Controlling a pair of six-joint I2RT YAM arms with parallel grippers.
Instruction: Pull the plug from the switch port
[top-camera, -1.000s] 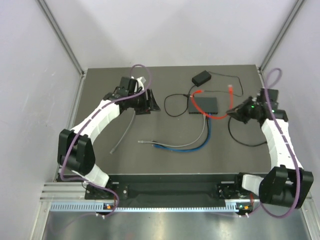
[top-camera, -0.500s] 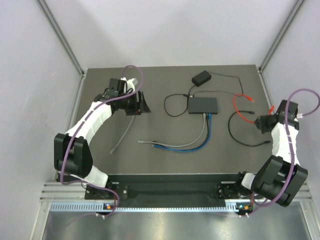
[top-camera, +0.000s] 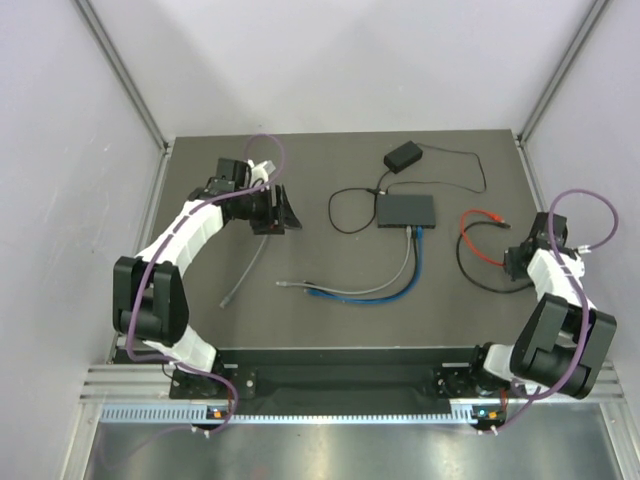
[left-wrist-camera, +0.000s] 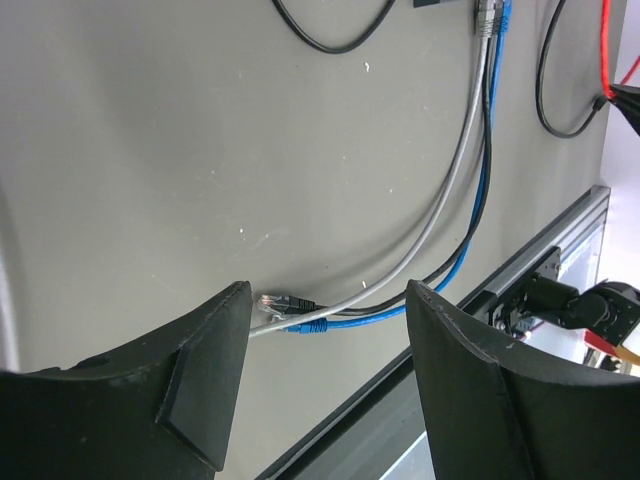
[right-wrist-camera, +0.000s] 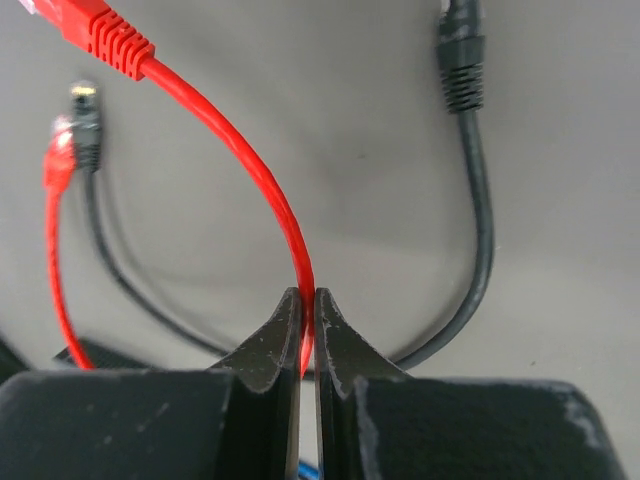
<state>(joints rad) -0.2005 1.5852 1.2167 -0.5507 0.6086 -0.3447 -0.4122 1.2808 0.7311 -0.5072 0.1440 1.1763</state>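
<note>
Right wrist view alone shows jaws pinching red cable.

No writing, label, brand, number or sign can be read in any view. The switch shows only a plain dark top from above and is too small to tell any marking. The red cable, seen close up in the right wrist view, bears no legible print.
</note>
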